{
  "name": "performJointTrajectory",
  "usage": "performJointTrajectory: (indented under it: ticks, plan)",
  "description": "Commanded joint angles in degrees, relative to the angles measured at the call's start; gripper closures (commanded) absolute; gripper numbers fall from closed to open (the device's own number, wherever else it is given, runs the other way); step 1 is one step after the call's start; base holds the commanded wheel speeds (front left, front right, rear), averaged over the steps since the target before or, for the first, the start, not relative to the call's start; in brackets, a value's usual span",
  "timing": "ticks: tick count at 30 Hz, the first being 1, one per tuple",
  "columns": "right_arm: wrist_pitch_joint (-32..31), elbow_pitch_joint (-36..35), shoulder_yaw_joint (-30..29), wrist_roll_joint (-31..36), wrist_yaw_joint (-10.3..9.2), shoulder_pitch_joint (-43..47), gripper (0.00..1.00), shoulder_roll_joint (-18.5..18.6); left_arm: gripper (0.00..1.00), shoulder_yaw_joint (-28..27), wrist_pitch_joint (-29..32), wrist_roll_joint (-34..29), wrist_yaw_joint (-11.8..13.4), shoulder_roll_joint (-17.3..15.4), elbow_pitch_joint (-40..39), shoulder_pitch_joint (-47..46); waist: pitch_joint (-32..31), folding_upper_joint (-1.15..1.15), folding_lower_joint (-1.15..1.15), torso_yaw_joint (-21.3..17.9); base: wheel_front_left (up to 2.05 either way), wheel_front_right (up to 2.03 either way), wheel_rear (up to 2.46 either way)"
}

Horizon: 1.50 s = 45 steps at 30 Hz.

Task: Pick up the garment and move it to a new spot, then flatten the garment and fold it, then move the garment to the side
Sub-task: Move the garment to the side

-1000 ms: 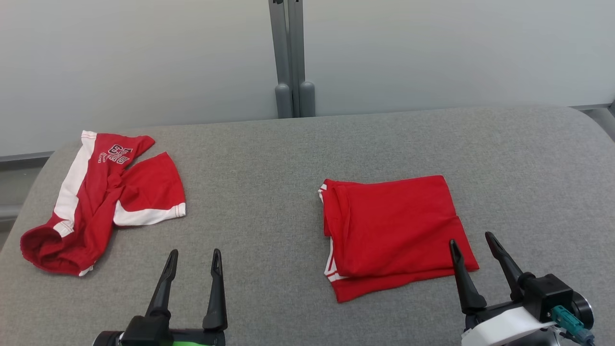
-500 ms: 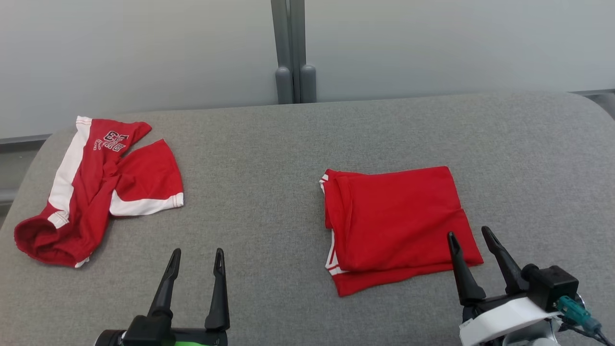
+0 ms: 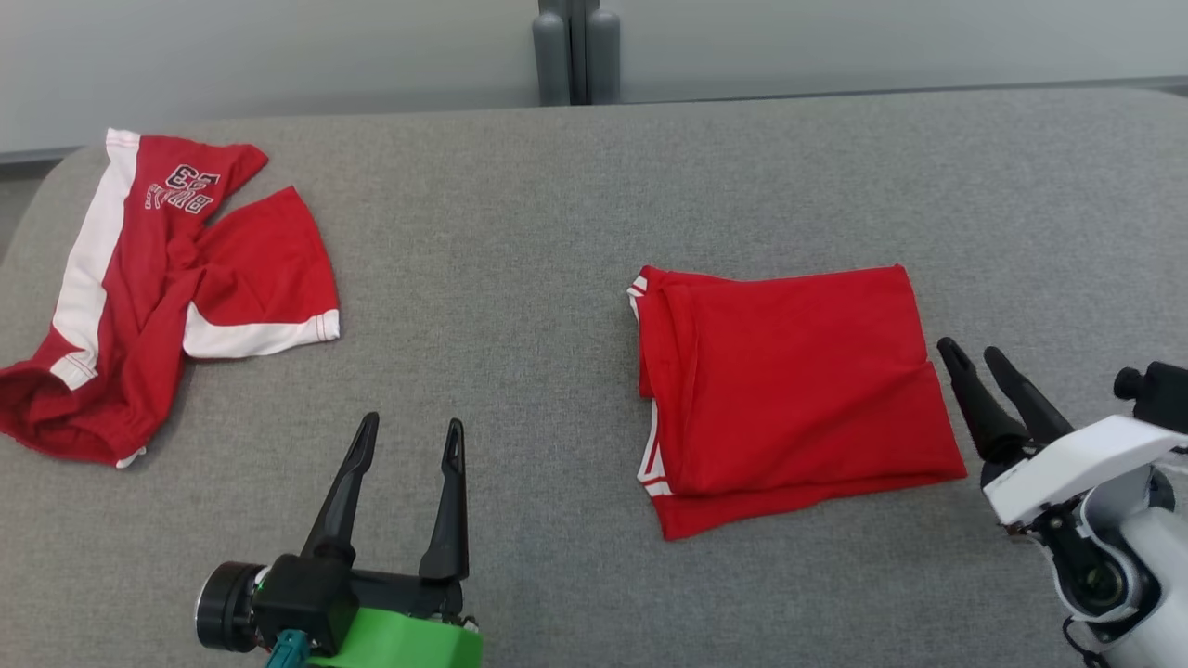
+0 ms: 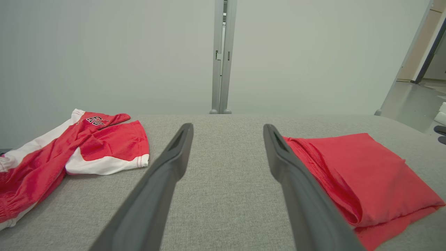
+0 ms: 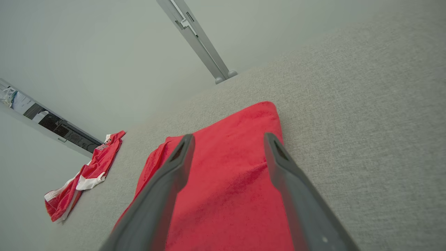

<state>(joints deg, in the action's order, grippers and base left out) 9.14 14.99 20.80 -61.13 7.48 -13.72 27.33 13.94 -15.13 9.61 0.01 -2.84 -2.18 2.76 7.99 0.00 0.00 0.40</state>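
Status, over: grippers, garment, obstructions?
Left gripper, right gripper open, empty. Folded red cloth garment on grey fabric surface, beside right gripper. Crumpled red-and-white jersey far left, apart.

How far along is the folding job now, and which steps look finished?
Done: one red garment lies folded into a neat rectangle on the gray surface. In hand: nothing. The right gripper is open at the garment's right edge, and the left gripper is open over bare surface. Left: probably moving the folded piece to the side. The red-and-white garment at the left lies crumpled.
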Motion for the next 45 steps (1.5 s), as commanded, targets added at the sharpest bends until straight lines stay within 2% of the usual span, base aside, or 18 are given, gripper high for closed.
performJointTrajectory:
  ticks: [1, 5, 7, 11, 16, 17, 18, 24, 30, 34, 38, 45]
  plan:
    - [-1.58, 0.22, 0.57, -3.1, 0.01, -1.2, 0.0, 1.43, 0.0, 0.09, 0.0, -0.51, -0.18, -0.11, -0.28, -1.38, 3.54, 0.0, 0.0, 1.44, 0.0, 0.0, 0.0]
    - [-7.28, 0.73, 1.65, -12.88, 0.01, -2.94, 0.0, 5.53, 0.0, 0.46, 0.0, -0.62, -0.27, -0.11, -0.42, -2.79, 6.07, 0.0, 0.0, 2.15, 0.0, 0.0, 0.0]
    - [-9.31, 1.19, 1.98, -15.53, 0.01, -3.74, 0.0, 7.16, 0.0, 0.6, 0.0, -0.44, -0.37, -0.11, -0.4, -3.41, 7.09, 0.0, 0.0, 2.42, 0.0, 0.0, 0.0]
    - [-11.59, 2.76, 3.36, -18.73, 0.01, -5.58, 0.0, 8.94, 0.0, 0.99, 0.0, -0.21, -0.43, -0.11, -0.42, -4.74, 9.26, 0.0, 0.0, 2.8, 0.0, 0.0, 0.0]
    - [-12.59, 3.61, 5.73, -19.62, 0.01, -7.55, 0.0, 9.22, 0.0, 1.46, 0.0, -0.46, -0.51, -0.11, -0.36, -5.94, 10.79, 0.0, 0.0, 3.02, 0.0, 0.0, 0.0]
    - [-12.21, 3.48, 6.44, -19.67, 0.01, -8.25, 0.71, 9.6, 0.0, 1.52, 0.0, -0.63, -0.5, -0.11, -0.43, -6.48, 11.29, 0.0, 0.0, 3.05, 0.0, 0.0, 0.0]
    - [-11.99, 3.17, 6.8, -19.58, 0.01, -8.48, 1.0, 9.7, 0.0, 1.52, 0.0, -0.68, -0.45, -0.11, -0.5, -6.66, 11.52, 0.0, 0.0, 3.04, 0.0, 0.0, 0.0]
    - [-8.47, 1.61, 7.34, -17.78, 0.0, -11.04, 1.0, 13.27, 0.0, 2.19, 0.01, -1.42, -0.98, -0.11, -1.95, -8.09, 14.18, 0.0, 0.0, 2.0, 0.0, 0.0, 0.0]
    - [-6.05, 0.81, 7.3, -15.24, 0.0, -17.82, 1.0, 17.37, 0.0, 3.94, 0.01, -3.77, -2.7, -0.12, -5.3, -11.02, 20.34, 0.0, 0.0, -1.5, 0.0, 0.0, 0.0]
    - [-4.42, 1.9, 6.26, -13.57, 0.0, -23.42, 1.0, 20.43, 0.0, 4.79, 0.0, -5.47, -3.99, -0.17, -8.35, -13.48, 25.19, 0.0, 0.0, -3.66, 0.0, 0.0, 0.0]
    - [-2.49, 4.19, 4.48, -13.15, 0.0, -26.95, 1.0, 24.03, 0.0, 5.43, 0.01, -7.01, -4.17, -0.19, -11.68, -15.53, 29.34, 0.0, 0.0, -5.2, 0.0, 0.0, 0.0]
    - [-0.08, 8.06, 1.26, -14.13, 0.0, -28.0, 1.0, 30.1, 0.0, 6.55, 0.0, -9.39, -4.41, -0.75, -17.33, -16.6, 33.14, 0.0, 0.0, -6.55, 0.0, 0.0, 0.0]
